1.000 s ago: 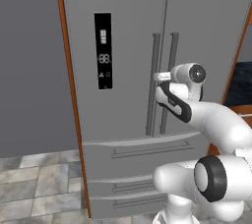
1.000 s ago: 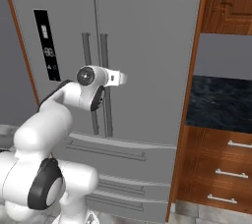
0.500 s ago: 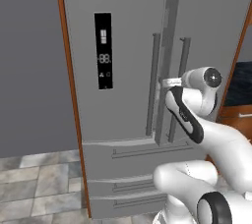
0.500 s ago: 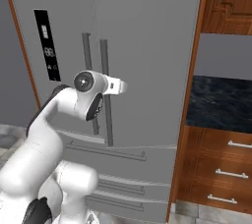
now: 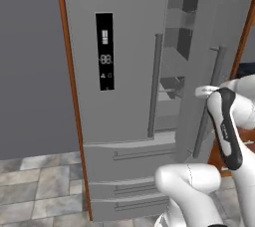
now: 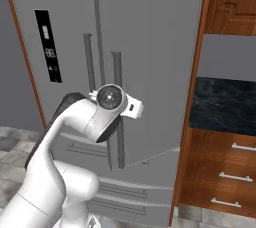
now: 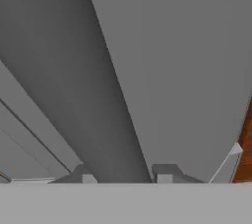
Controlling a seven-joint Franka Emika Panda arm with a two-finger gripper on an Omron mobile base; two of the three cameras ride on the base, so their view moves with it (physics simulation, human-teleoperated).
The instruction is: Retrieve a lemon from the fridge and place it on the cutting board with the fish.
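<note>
- My hand [image 7: 126, 176]: pressed in on the right door handle [image 7: 113, 95], one finger tip on each side of the bar.
- Right door [image 5: 199, 47] of the fridge [image 5: 129, 71]: swung partly out, a gap open at the centre seam.
- Step in hand, as I judge it: pulling this door wide. I should keep the pinch square on the bar and follow the door's arc about its hinge, not drag straight back, so the tips do not slide off.
- Shelves [image 5: 174, 84] in the gap: grey and dim, contents too dark to tell.
- Lemon: by my judgement on a shelf behind this door, and out of reach until the door stands wider.
- Left door, with the black display panel [image 5: 104, 52]: closed.
- Drawers [image 5: 129, 154] below: closed.
</note>
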